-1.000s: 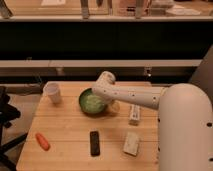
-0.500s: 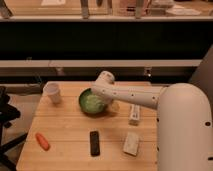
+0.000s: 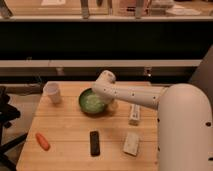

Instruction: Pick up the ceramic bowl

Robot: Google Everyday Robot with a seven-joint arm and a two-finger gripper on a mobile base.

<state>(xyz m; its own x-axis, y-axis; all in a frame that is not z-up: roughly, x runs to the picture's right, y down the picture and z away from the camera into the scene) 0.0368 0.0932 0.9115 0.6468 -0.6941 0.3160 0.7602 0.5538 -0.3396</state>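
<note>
The ceramic bowl (image 3: 91, 103) is round and dark green with a paler green inside. It stands on the wooden table (image 3: 65, 125), a little behind the middle. My white arm reaches in from the right, and its wrist bends down over the bowl's right side. The gripper (image 3: 106, 101) is at the bowl's right rim, mostly hidden by the wrist. The bowl rests on the table.
A small white cup (image 3: 52, 92) stands left of the bowl. An orange carrot (image 3: 42, 141) lies front left, a black bar (image 3: 94, 143) front centre, a pale block (image 3: 131, 143) front right and a white packet (image 3: 134, 114) right of the bowl. A dark chair (image 3: 6, 117) is at the left edge.
</note>
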